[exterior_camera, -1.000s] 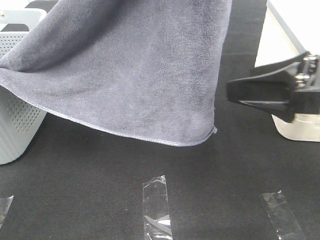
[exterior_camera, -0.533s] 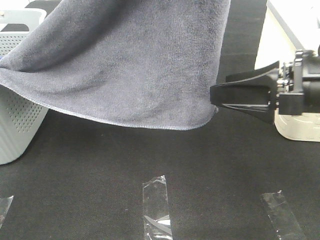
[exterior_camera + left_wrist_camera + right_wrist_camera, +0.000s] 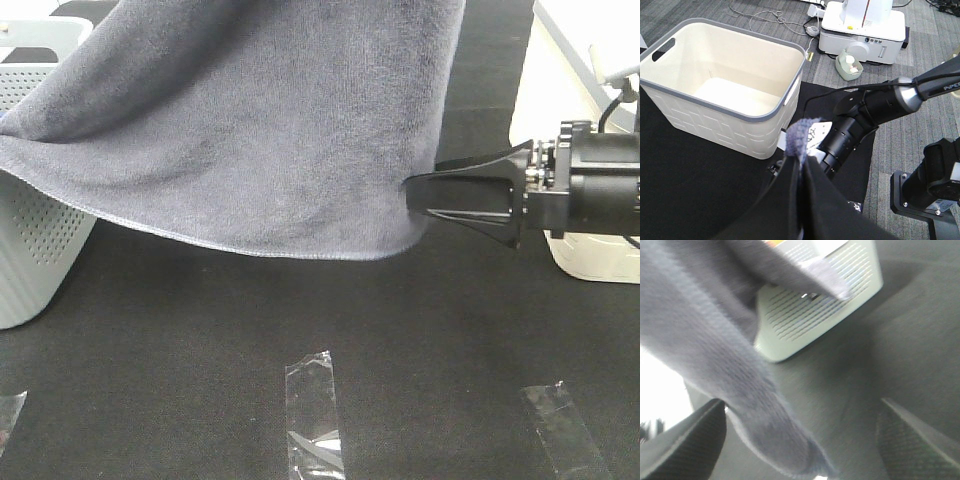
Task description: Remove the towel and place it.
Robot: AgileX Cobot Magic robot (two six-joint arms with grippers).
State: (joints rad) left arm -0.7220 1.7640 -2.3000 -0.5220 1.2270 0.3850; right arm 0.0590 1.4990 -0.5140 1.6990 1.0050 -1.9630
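Observation:
The slate-grey towel (image 3: 270, 130) hangs from above the frame. Its left end lies over the grey perforated basket (image 3: 30, 250), and its hem hangs just above the black table. My left gripper (image 3: 800, 162) is shut on a bunched corner of the towel (image 3: 800, 137); it is out of the exterior high view. My right gripper (image 3: 410, 196) is open, level with the towel's lower right corner, with its tips at the towel's edge. In the right wrist view the towel (image 3: 715, 355) hangs between the two spread fingers (image 3: 690, 440).
A cream basket with a grey rim (image 3: 765, 112) stands at the table's right side; it also shows behind my right gripper (image 3: 595, 255). Clear tape strips (image 3: 312, 410) (image 3: 560, 425) lie on the black table near its front edge. The perforated basket also shows in the right wrist view (image 3: 815, 305).
My right gripper has moved left to the towel's lower right corner, and its open fingers now reach the edge. The towel's lower right hem has risen slightly.

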